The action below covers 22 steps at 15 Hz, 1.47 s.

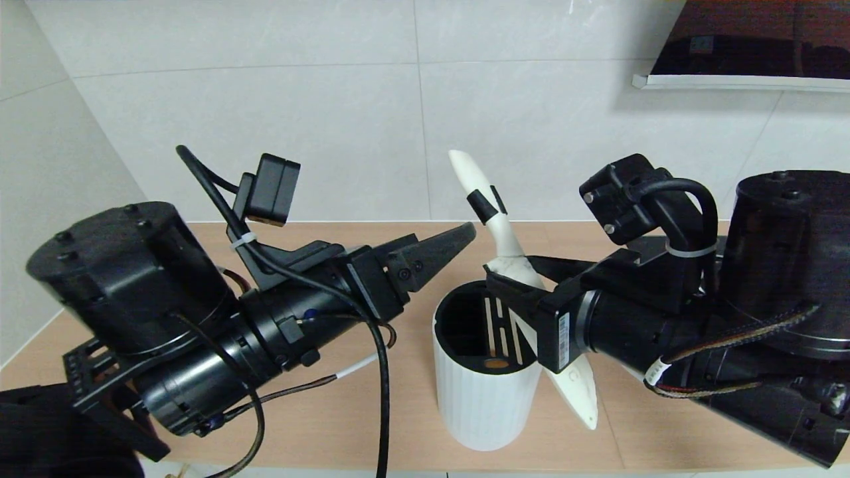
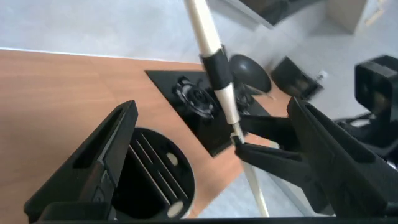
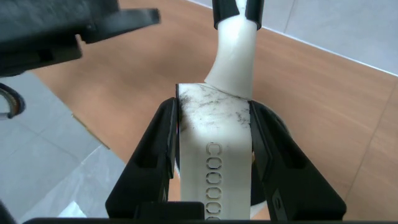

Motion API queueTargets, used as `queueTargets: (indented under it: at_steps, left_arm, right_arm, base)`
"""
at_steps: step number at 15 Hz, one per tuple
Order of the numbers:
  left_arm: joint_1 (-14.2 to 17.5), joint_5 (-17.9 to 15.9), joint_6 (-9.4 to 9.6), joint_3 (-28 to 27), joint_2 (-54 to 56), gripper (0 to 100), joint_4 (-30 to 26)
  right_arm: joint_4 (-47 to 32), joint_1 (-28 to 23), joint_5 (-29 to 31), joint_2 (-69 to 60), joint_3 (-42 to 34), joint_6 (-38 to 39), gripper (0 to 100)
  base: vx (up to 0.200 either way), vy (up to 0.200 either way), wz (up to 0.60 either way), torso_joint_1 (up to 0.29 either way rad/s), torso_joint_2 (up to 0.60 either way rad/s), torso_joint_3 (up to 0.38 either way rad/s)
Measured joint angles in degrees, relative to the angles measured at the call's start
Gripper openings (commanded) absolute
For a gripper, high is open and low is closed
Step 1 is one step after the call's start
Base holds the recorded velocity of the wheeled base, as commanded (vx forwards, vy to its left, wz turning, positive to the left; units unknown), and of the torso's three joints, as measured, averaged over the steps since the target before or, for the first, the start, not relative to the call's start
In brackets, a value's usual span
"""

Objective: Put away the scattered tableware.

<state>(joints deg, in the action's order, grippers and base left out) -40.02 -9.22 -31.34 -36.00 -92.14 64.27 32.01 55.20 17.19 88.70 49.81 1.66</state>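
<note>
While right fingers (image 3: pixel 158 155) pinch the knife (image 1: pixel 495 222) by the holder (image 1: pixel 481 405), left fingers (image 2: pixel 102 152) gape; right wrist view shows its dimples (image 3: pixel 214 186).

You have the utensil holder (image 1: pixel 481 405) standing on the counter (image 1: pixel 372 411) at the centre, your left gripper (image 1: pixel 435 255) above and to its left, your right gripper (image 1: pixel 518 282) over its right rim. The knife (image 1: pixel 495 219) sits tilted between the right gripper's fingers, handle up toward the wall, blade down outside the holder's right side. The cooktop (image 2: pixel 199 99) lies on the counter beyond the holder.
</note>
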Motion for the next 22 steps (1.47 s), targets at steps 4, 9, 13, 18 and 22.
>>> queueTargets:
  at_steps: [4,9,13,18,22]
  left_arm:
    - [-0.9,-0.6,0.61,-2.3,-5.3,100,8.6]
    - [-3.2,-0.7,0.96,-4.7,-8.4,100,8.8]
    - [-3.2,-1.7,1.00,-5.3,-9.3,100,8.7]
    - [-3.2,-2.1,0.96,-5.3,-10.8,100,8.8]
    - [-3.1,-2.0,0.96,-5.7,-10.7,100,8.8]
  right_arm:
    - [0.1,0.1,-0.1,0.0,-0.2,0.4,0]
    - [0.1,0.2,-0.2,0.0,-0.6,0.5,0]
    - [0.1,0.4,-0.4,0.0,-1.1,0.5,0]
    - [0.1,1.4,-0.4,-0.1,-1.8,0.3,0]
    - [0.1,1.8,-0.4,-0.2,-2.0,0.3,0]
  base:
    - [0.000,0.000,0.00,0.000,0.00,0.000]
    - [0.000,0.000,0.00,0.000,0.00,0.000]
    - [0.000,0.000,0.00,0.000,0.00,0.000]
    - [0.000,0.000,0.00,0.000,0.00,0.000]
    - [0.000,0.000,0.00,0.000,0.00,0.000]
